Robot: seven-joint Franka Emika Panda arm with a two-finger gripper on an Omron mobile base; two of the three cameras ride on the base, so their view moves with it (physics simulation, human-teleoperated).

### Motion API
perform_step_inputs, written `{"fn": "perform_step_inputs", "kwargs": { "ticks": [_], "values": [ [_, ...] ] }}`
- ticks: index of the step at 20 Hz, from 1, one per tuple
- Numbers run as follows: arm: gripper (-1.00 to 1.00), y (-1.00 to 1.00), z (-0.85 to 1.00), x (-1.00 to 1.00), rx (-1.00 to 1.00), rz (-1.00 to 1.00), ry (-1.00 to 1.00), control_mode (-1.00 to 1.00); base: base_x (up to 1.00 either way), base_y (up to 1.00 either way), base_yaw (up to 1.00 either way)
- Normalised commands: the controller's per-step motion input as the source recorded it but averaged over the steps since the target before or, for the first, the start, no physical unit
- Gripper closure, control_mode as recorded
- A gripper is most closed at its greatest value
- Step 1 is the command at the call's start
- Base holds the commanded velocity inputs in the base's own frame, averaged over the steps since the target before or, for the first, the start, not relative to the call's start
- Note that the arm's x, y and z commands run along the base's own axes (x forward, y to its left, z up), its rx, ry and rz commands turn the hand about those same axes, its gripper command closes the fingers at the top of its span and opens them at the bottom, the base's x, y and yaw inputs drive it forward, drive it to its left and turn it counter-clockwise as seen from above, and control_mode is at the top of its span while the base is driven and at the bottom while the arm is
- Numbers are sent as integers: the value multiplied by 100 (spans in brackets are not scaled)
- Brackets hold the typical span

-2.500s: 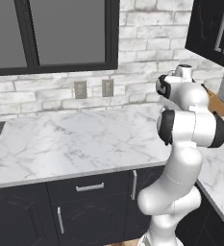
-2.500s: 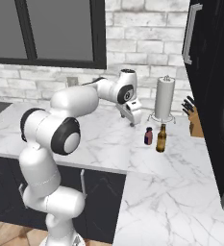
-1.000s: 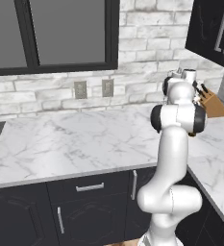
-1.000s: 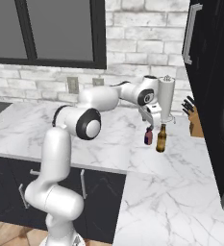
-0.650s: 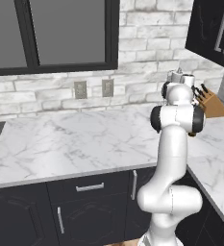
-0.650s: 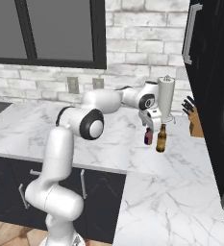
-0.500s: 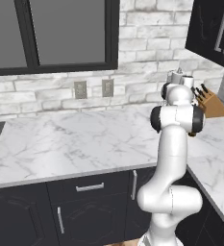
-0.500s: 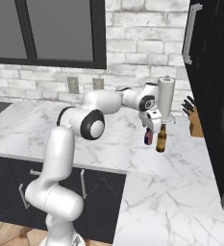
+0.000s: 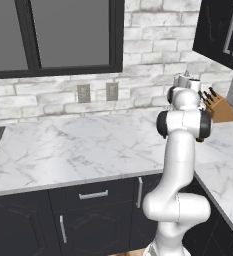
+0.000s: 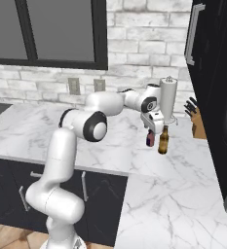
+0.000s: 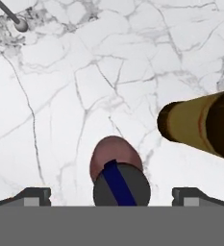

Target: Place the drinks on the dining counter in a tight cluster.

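Hovering directly above the short maroon drink [image 11: 115, 158], the hand [image 11: 111, 194] had its fingers spread wide and gripped nothing, evidently lined up to straddle it. That drink stood near the counter's [image 10: 173, 194] back edge, just beside the brown bottle [image 10: 163, 140].

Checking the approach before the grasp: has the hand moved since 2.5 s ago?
Yes. In the right base view the hand has swung right, toward the paper-towel roll, and now hangs open just above the maroon drink beside the brown bottle.
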Motion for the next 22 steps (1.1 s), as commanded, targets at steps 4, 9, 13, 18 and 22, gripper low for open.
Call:
{"fn": "perform_step_inputs", "kwargs": {
  "ticks": [4,9,13,18,22],
  "values": [
    [-100,-4,0,24,2,0,0,-100,0,0,0],
    [-100,-20,0,2,3,0,0,-100,0,0,0],
    [-100,-30,0,-12,9,-3,0,-100,0,0,0],
    [-100,-8,0,-2,9,-1,0,-100,0,0,0],
    [-100,18,0,0,8,0,0,-100,0,0,0]
  ]
}}
